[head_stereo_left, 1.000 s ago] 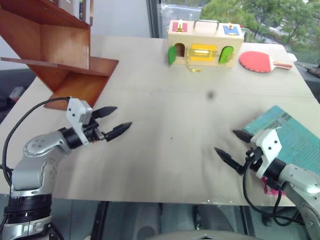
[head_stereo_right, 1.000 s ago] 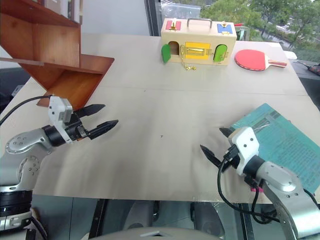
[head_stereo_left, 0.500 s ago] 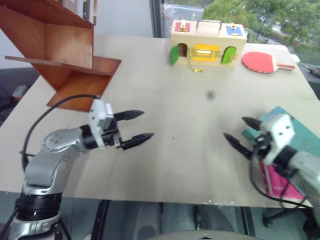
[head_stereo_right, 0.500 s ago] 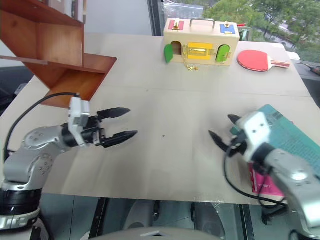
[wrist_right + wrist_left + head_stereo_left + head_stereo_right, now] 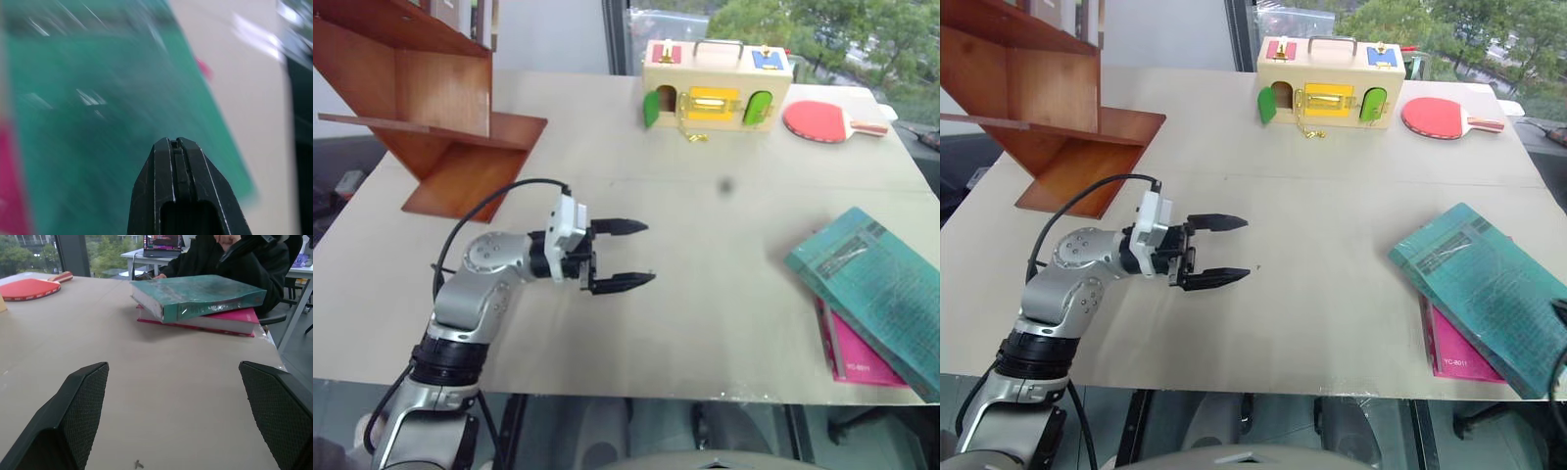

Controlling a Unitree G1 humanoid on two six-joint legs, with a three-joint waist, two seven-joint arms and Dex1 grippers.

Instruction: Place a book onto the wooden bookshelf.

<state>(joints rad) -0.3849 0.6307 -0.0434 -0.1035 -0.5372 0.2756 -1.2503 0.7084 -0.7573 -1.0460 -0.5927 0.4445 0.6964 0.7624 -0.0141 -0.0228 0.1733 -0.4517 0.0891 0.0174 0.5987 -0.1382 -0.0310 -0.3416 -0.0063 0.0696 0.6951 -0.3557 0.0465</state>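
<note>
- Step in hand, as judged: reaching for the book [image 5: 873, 286] in order to lift it; nothing is held yet.
- Left gripper [image 5: 631, 254]: fingers spread wide and empty, pointing level toward the right over the bare middle of the table [image 5: 705, 245], well apart from the book.
- Right gripper [image 5: 176, 147]: fingers pressed together with nothing between them, hovering over the teal cover in its wrist view.
- Advice: the right gripper's fingers would have to part before any grasp; the best bite is probably on an edge that overhangs the lower volume, since the flat cover offers no purchase from above.
- The book: a large, flat teal-green paperback, glossy cover with fine dark text lines, fairly thick with pale page edges. It lies askew on top of a magenta-pink book [image 5: 852, 352] at the near right corner of the table.
- Wooden bookshelf [image 5: 421, 108]: reddish-brown with slanted boards, at the far left; the carry must cross the whole table.
</note>
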